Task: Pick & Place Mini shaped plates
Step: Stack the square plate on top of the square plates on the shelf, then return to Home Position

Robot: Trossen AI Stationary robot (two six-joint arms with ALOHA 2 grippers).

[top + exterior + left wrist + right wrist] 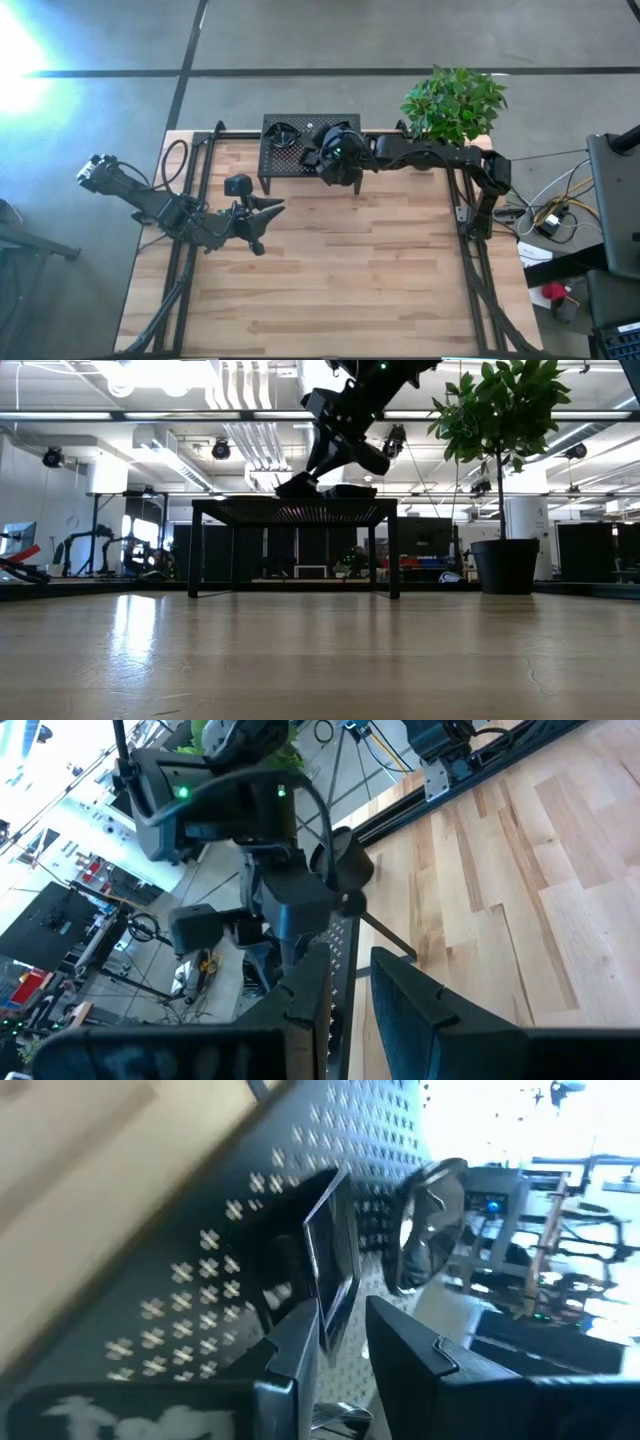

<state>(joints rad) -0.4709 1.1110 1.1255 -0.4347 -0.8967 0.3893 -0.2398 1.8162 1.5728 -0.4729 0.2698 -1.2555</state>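
The right gripper (322, 150) is hovering over the black perforated metal rack (272, 160), fingers apart around a square dark mini plate (330, 1270); a rounded plate (284, 134) is lying near the rack's far-left edge. The left gripper (274, 208), fingers apart, is waiting over open wooden table (360, 280).

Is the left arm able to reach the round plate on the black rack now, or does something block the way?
Probably yes, directly. The left gripper hovers over the bare table, apart from the rack. The round plate lies at the rack's far side, and the right gripper hangs over the rack close beside it, leaving the approach from the left open.
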